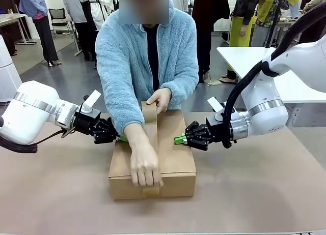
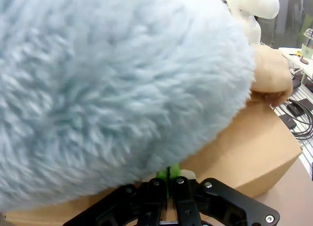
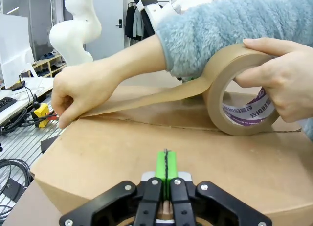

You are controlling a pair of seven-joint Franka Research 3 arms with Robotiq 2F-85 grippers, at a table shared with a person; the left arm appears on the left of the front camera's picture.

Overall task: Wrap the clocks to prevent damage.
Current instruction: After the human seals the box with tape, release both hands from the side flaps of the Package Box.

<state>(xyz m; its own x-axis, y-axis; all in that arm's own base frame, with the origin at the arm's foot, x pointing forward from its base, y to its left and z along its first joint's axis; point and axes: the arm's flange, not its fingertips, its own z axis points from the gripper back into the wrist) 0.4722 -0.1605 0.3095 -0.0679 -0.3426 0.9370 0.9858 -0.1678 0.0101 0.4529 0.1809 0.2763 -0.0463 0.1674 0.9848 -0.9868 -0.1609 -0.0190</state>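
You had the closed brown cardboard box (image 1: 175, 158) at the middle of the tan surface (image 1: 265, 189). The left gripper (image 1: 120, 138) pressed its left side, the right gripper (image 1: 178, 140) its right side, each clenched with green pads together, grasping nothing. The person's near hand (image 1: 145, 169) pinned a brown tape strip (image 1: 151, 124) to the top; the far hand (image 3: 279, 86) held the brown tape roll (image 3: 239, 91). No wrapped clock bundle was visible outside the box.

I see the brown desk (image 1: 254, 194) carrying one cardboard box (image 1: 175, 166), set mid-desk.
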